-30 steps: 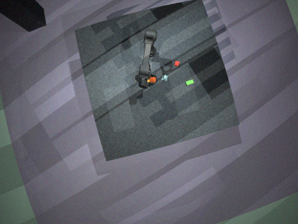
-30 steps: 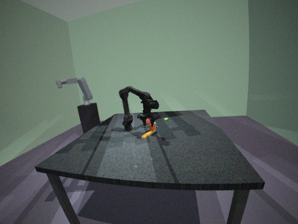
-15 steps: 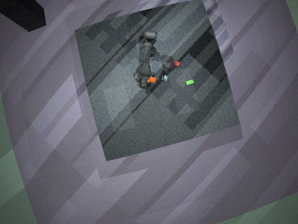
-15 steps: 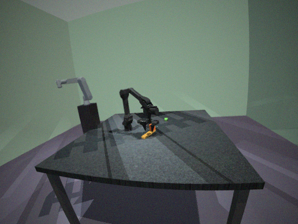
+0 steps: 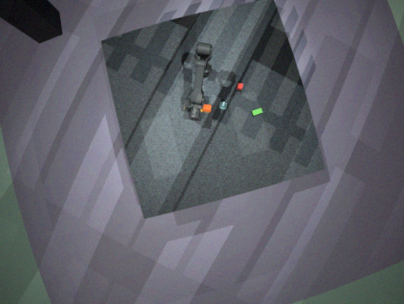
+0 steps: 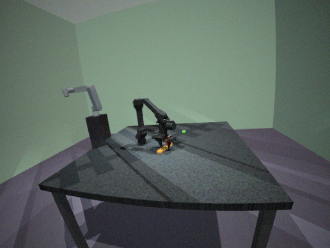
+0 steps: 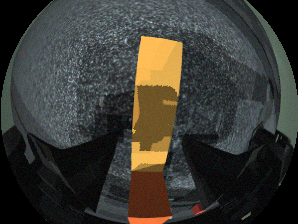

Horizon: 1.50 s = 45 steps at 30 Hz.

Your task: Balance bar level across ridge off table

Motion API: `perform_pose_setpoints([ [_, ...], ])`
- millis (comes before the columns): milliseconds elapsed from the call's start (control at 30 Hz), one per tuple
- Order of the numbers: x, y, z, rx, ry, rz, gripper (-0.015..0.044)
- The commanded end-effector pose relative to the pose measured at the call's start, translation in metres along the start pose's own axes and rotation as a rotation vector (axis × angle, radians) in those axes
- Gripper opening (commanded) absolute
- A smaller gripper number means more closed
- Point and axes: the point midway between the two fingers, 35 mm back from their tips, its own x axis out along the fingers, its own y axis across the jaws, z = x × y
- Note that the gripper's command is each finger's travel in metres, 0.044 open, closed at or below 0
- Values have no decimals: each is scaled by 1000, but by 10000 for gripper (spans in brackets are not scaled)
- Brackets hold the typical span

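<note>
A long yellow-orange bar (image 7: 158, 76) (image 6: 160, 149) lies on the dark table (image 6: 198, 179), running away from the wrist camera. At its near end is a darker orange block (image 7: 149, 196) (image 5: 207, 108) (image 6: 168, 144); I cannot tell whether the bar rests on it or whether it is part of the bar. My gripper (image 7: 150, 139) (image 5: 194, 114) (image 6: 164, 140) is open and low over that end of the bar, with one finger on each side and neither touching it. In the overhead view the arm hides most of the bar.
A teal ridge (image 5: 223, 105), a red cube (image 5: 239, 86) and a green block (image 5: 257, 111) (image 6: 183, 131) lie to the right of the arm in the overhead view. A grey second arm (image 6: 93, 97) stands on a dark pedestal beyond the table's left edge.
</note>
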Motion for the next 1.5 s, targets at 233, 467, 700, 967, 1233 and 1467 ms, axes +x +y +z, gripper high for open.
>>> perform_pose_setpoints([
  [233, 2, 0, 1, 4, -4, 1, 315],
  [467, 2, 0, 0, 0, 0, 0, 184],
  [700, 2, 0, 0, 0, 0, 0, 98],
  [967, -12, 2, 0, 1, -1, 0, 0],
  [1233, -32, 4, 0, 1, -1, 1, 0],
  [1467, -50, 5, 0, 2, -2, 1, 0],
])
